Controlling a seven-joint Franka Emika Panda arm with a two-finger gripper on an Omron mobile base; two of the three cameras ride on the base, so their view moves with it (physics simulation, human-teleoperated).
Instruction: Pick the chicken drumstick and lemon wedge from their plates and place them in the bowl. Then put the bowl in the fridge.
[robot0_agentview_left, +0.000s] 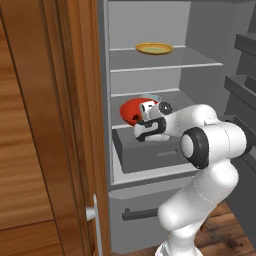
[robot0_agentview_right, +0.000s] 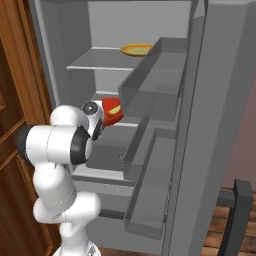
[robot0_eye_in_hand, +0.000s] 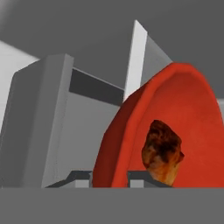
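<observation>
My gripper (robot0_agentview_left: 142, 112) is shut on the rim of the glossy red bowl (robot0_agentview_left: 131, 111) and holds it inside the open grey fridge (robot0_agentview_left: 145, 25), just above the middle shelf. From the right base view the bowl (robot0_agentview_right: 113, 113) appears tilted, with the yellow lemon wedge (robot0_agentview_right: 115, 108) lying inside it. In the hand view the bowl (robot0_eye_in_hand: 175, 105) stands edge-on between my gripper (robot0_eye_in_hand: 109, 177) and the brown chicken drumstick (robot0_eye_in_hand: 162, 151) rests against its inner wall. A plate is in view on the upper shelf.
A flat yellowish dish (robot0_agentview_left: 154, 48) sits on the fridge's upper shelf. A grey drawer (robot0_agentview_left: 150, 152) juts out below the bowl. The open fridge door (robot0_agentview_right: 220, 100) with its shelves (robot0_agentview_right: 150, 80) stands at the right. Brown wooden cabinets (robot0_agentview_left: 40, 125) are close on the left.
</observation>
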